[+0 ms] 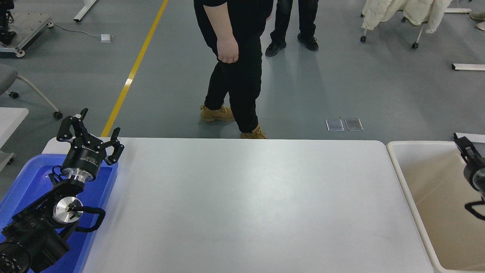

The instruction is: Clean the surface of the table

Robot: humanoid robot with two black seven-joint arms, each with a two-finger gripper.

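Note:
The white table surface [250, 197] fills the middle of the head view and nothing lies on it. My left gripper [96, 125] is open and empty, parked over the far end of the blue tray [30, 178] at the lower left. My right gripper [465, 148] shows only partly at the right edge, above the far part of the beige bin [397, 167]. I cannot see whether it is open or shut. The part of the bin's floor that shows is bare.
A person in black with tan boots [235, 57] stands close to the table's far edge. A second person's legs [291, 22] are further back. A chair with a pale coat [401, 11] stands at the top right.

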